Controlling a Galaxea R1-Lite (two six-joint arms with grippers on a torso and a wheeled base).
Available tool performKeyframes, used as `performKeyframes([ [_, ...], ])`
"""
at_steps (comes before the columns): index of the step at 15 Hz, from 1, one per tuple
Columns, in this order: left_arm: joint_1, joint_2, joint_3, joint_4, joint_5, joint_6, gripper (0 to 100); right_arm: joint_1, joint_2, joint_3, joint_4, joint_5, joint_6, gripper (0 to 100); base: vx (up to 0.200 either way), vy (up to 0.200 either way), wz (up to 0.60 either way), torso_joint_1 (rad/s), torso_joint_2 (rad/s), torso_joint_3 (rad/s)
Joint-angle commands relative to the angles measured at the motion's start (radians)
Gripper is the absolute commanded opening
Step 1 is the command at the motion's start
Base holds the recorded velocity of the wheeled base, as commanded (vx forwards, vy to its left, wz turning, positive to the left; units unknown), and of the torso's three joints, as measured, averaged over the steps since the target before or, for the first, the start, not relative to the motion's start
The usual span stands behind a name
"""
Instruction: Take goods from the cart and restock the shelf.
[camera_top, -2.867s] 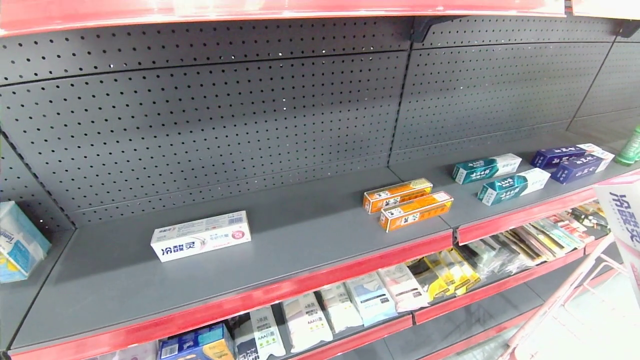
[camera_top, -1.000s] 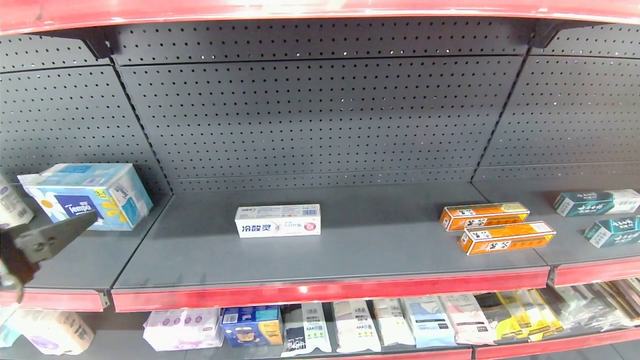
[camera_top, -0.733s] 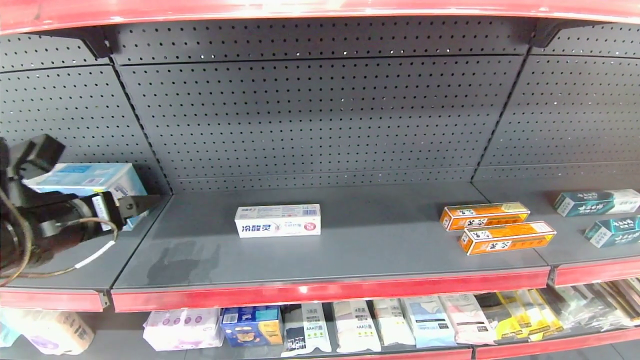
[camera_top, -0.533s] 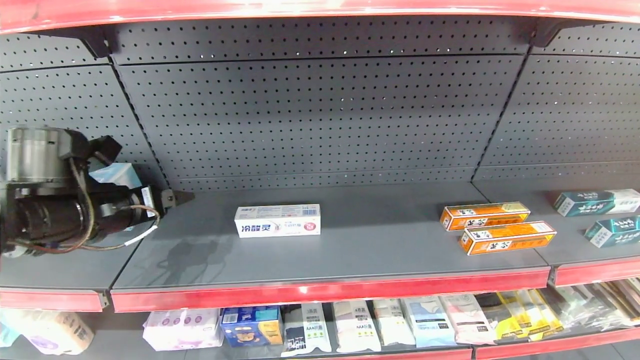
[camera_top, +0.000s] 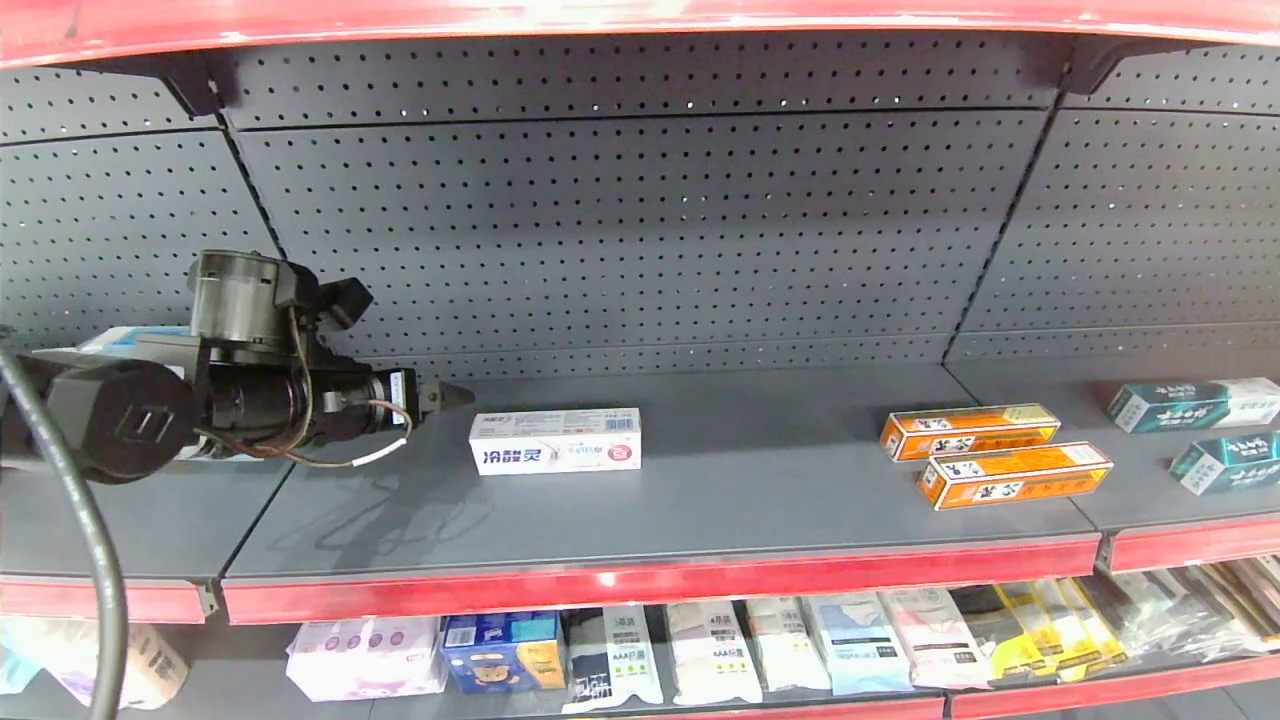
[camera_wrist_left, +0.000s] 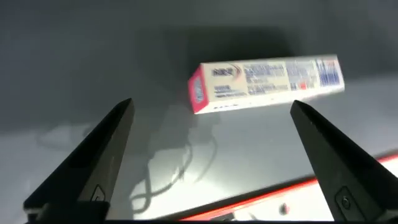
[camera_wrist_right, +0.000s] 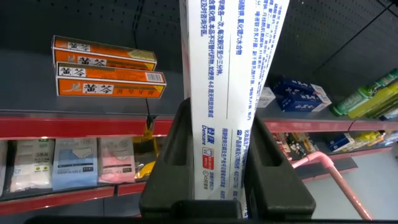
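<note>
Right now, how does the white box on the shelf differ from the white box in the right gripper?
The shelf box lies flat on the shelf, ungripped; the held box stands upright between the right gripper's fingers. The shelf box shows a large-lettered face; the held box shows fine print. Both are long white cartons.

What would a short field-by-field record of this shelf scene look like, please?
shelf: grey board with a red front edge
left gripper: open, low over the shelf, by the left end of the white toothpaste box
right gripper: shut on the held white box, gripped near one end
orange boxes: two, lying side by side, right of the white toothpaste box
teal boxes: two, at the far right
left to do: held white box not yet on the shelf
</note>
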Motion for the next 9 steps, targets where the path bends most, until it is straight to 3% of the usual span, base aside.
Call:
performKeyframes([
  [1, -0.018, 0.073, -0.045, -0.020, -0.001, -0.006, 100, 0.000, -0.002, 0.004, -0.001, 0.000, 0.000, 0, 0.000, 0.000, 0.00, 0.000, 0.00, 0.000],
  [2, -0.020, 0.094, -0.042, -0.069, -0.004, -0.021, 100, 0.000, 0.000, 0.004, -0.001, 0.000, 0.000, 0, 0.000, 0.000, 0.00, 0.000, 0.00, 0.000],
  [4, -0.017, 0.098, -0.035, -0.097, -0.024, -0.018, 100, 0.000, 0.000, 0.008, -0.001, 0.000, 0.000, 0, 0.000, 0.000, 0.00, 0.000, 0.00, 0.000],
  [6, -0.017, 0.099, -0.043, -0.097, -0.082, 0.005, 100, 0.000, -0.013, 0.025, -0.001, -0.001, -0.001, 0, 0.000, 0.000, 0.00, 0.000, 0.00, 0.000],
  [8, -0.037, 0.134, -0.049, -0.103, -0.088, 0.051, 100, 0.000, -0.019, 0.030, -0.001, -0.003, -0.001, 0, 0.000, 0.000, 0.00, 0.000, 0.00, 0.000],
  [9, -0.049, 0.156, -0.060, -0.121, -0.087, 0.046, 100, 0.000, -0.023, 0.030, -0.001, -0.004, -0.003, 0, 0.000, 0.000, 0.00, 0.000, 0.00, 0.000],
])
